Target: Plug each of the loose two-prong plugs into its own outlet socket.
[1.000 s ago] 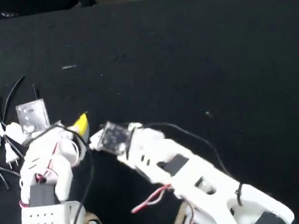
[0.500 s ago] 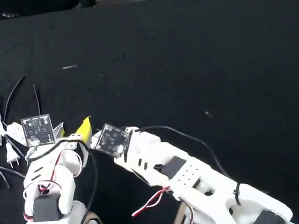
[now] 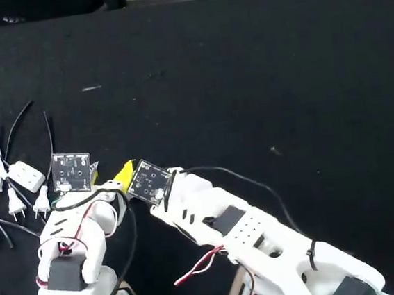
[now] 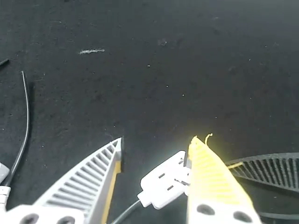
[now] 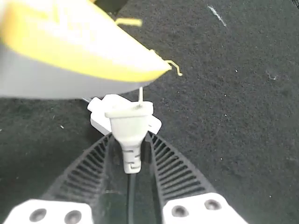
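Right gripper [image 5: 129, 144] pinches two-prong plug [image 5: 130, 116] at white outlet socket [image 4: 163, 184], left gripper [image 4: 158, 142] part open, holding nothing

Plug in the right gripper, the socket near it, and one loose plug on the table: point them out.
held plug [image 5: 128, 122], right wrist view, its body.
socket [image 4: 161, 186], left wrist view, its slotted face.
loose plug [image 3: 12, 200], high view, its body.

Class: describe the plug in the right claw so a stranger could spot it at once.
On the black table, follow the right arm to its claw. Pinched there is a white plug, prong end pointing away from the arm. Unlike the plugs lying loose at the table's left edge, it is held.
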